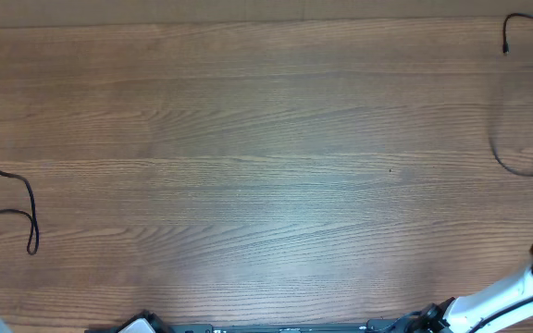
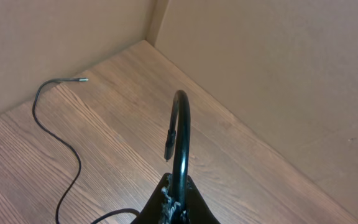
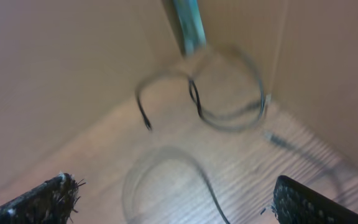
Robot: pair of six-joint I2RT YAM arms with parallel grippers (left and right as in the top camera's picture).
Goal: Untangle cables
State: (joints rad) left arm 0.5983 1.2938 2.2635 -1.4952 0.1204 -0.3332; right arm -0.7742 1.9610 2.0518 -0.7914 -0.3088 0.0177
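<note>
I count two lots of black cables, a left cable (image 2: 181,130) and a right tangle (image 1: 505,42) whose strands I can't separate. Two grippers: left gripper (image 2: 176,190), right gripper (image 3: 179,202). One wooden table (image 1: 266,166).

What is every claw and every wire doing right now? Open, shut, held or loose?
left gripper: shut on the arched cable.
arched cable: pinched, bending up, plug end hanging.
long cable: lying loose on the table.
right gripper: open, holding nothing.
looped cables: loose, blurred, ungripped.

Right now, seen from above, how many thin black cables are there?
2. The left cable loops at the left edge; the right cable trails in the far right corner. Both run out of view, so more may be hidden.
</note>
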